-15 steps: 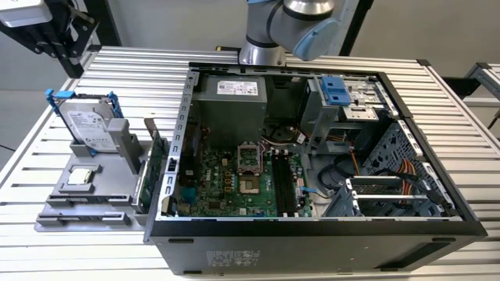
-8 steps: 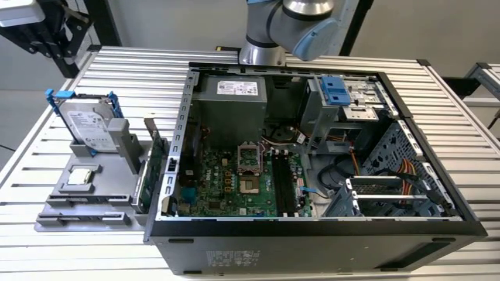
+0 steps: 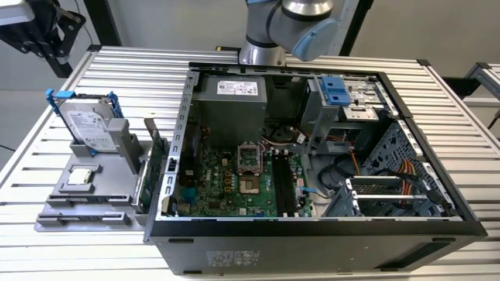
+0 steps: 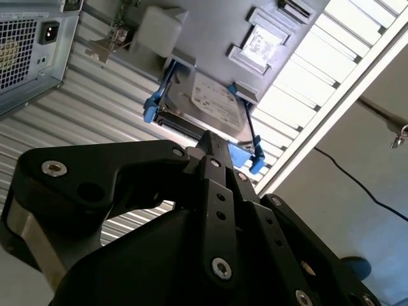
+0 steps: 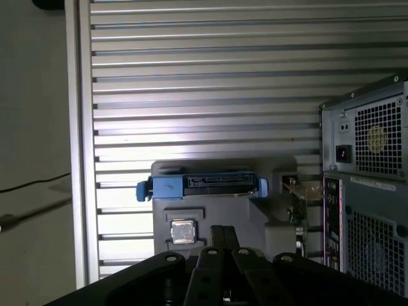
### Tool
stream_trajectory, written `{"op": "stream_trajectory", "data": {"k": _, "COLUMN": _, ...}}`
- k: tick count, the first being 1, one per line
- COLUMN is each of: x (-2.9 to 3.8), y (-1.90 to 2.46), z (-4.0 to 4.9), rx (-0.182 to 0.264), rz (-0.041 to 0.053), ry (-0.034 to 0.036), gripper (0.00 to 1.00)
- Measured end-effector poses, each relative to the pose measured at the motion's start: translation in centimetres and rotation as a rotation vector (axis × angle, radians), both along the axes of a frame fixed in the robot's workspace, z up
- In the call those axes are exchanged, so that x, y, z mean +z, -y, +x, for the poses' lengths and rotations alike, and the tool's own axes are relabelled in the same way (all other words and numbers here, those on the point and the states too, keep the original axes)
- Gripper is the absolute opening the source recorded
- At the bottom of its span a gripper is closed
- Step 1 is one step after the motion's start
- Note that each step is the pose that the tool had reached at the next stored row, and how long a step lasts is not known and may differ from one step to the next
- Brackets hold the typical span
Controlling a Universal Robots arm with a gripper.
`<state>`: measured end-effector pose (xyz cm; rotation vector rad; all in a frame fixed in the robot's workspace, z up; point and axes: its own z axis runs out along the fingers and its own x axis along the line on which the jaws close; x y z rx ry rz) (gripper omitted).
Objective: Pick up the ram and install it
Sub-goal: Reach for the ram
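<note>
In both wrist views the fingers are pressed together on nothing, apart from the hard drive in its grey holder on the bench, beside the open computer case. I cannot tell where the ram sits.

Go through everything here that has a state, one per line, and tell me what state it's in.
computer case, side open, inside exposed
memory slots, empty
hard drive, upright in the grey holder
processor chip, flat in the holder
expansion card, on edge beside the case
gripper, fingers shut, holding nothing
</note>
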<state>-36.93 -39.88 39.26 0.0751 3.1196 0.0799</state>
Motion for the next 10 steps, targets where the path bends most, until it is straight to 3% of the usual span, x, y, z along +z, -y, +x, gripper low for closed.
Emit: {"op": "stream_trajectory", "data": {"k": 10, "x": 0.00, "y": 0.00, "z": -1.20, "rx": 0.001, "rz": 0.0000, "ry": 0.0000, "gripper": 0.00}}
